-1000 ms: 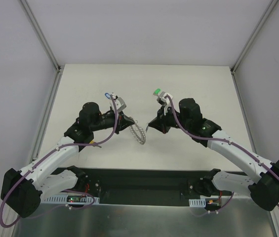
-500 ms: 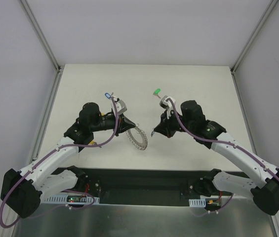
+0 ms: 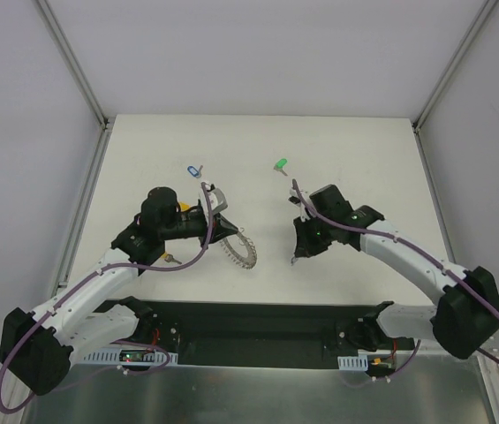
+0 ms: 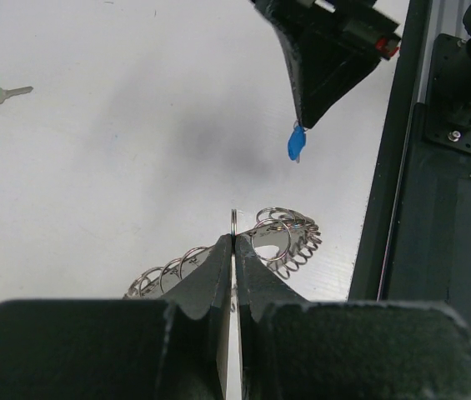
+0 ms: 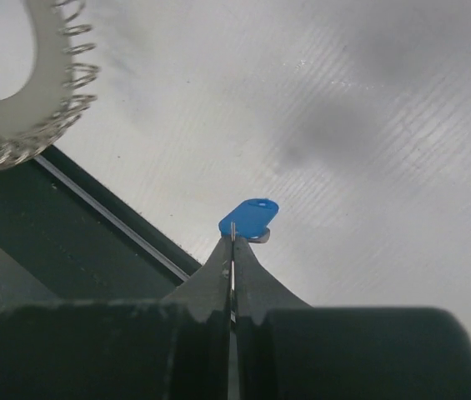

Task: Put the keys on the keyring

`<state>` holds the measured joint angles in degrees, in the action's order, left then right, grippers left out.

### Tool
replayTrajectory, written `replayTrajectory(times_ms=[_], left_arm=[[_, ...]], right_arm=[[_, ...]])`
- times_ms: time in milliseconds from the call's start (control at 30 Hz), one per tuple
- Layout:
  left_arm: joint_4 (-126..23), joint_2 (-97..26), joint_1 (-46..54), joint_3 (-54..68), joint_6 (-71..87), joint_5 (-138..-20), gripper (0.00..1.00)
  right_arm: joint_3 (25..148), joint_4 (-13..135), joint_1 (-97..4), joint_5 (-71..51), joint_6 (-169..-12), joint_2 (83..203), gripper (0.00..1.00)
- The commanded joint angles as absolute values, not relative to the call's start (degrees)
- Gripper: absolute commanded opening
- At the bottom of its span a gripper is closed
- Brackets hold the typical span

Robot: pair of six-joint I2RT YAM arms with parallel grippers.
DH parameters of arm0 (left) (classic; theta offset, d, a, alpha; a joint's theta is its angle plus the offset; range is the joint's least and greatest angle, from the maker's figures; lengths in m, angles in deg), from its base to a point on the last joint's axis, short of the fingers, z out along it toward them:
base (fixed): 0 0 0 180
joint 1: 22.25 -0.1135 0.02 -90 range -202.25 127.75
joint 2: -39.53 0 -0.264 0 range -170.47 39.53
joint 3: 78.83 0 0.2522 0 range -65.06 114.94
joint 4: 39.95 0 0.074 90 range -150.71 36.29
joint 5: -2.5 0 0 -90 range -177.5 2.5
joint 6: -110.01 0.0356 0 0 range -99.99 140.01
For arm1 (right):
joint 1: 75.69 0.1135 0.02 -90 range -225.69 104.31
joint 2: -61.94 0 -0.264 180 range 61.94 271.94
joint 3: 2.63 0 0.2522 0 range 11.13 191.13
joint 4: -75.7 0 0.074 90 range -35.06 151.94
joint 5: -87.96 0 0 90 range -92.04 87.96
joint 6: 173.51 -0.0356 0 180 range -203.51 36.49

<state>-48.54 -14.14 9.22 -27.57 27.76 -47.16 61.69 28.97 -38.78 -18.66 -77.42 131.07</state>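
The blue key (image 5: 248, 218) is in the air above the table (image 3: 364, 159), pinched by the right gripper (image 5: 232, 242). Its fingers are pressed together on the blade, and the plastic head and a bit of the metal stick out past the tips. The keyring (image 4: 289, 237) hangs low over the table, with one wire loop nipped between the pressed-together fingers of the left gripper (image 4: 233, 242).

From the left wrist, the key sits at about 1 o'clock from that loop, near but apart. From the right wrist, the ring is at 10 o'clock from the key. The key's long axis runs along the right fingers, head leading, so closing the gap looks like the right arm's job.

The green key (image 3: 280, 164) and pale blue key (image 3: 193, 169) lie loose at 12 o'clock.
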Motion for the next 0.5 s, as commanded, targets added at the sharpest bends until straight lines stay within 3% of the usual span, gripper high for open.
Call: replayTrajectory(times_ms=[0,133,467], left_arm=[[-47.99,-13.91,8.96,-26.48,31.43,-44.70,0.00],[-49.75,-15.05,8.96,-25.78,33.45,-45.05,0.00],[-50.37,-17.07,8.78,-25.60,34.86,-46.45,0.00]], right_arm=[[64.90,31.43,-40.53,-18.39,-83.14,139.09,0.01],[65.71,38.28,-41.32,-19.35,-86.32,146.22,0.01],[53.06,64.03,-43.79,-18.04,-88.70,147.37,0.01]])
